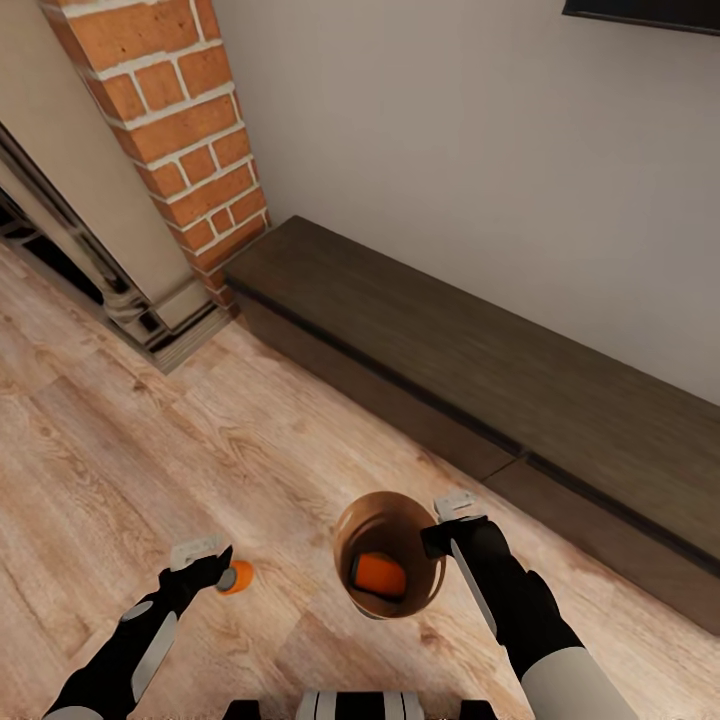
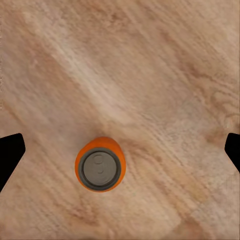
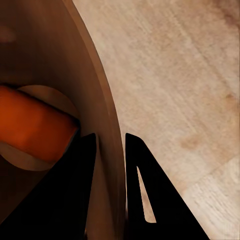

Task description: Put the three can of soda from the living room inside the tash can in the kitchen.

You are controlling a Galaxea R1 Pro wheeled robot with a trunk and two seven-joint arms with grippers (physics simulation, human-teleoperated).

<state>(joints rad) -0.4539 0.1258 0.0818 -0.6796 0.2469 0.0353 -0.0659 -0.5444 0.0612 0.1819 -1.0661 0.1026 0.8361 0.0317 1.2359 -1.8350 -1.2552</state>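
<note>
The tash can (image 1: 352, 520), copper-brown inside, hangs just above the wood floor in the head view. My right gripper (image 1: 437, 537) is shut on its rim. In the right wrist view the right gripper (image 3: 110, 137) pinches the bin wall (image 3: 107, 110), one finger inside and one outside. One orange can of soda (image 1: 378, 575) lies on its side at the bin's bottom (image 3: 35, 127). Another can of soda (image 1: 238, 577) stands upright on the floor (image 2: 98, 166). My left gripper (image 1: 220, 567) hovers over it, open (image 2: 122, 145), its fingertips (image 2: 10, 150) spread wide on both sides of the can.
A long low dark-wood cabinet (image 1: 450, 370) runs along the white wall ahead and to the right. A red-brick fireplace column (image 1: 185, 130) stands at the upper left. A black TV corner (image 1: 650, 12) shows at the top right. Light wood floor (image 1: 150, 450) lies to the left.
</note>
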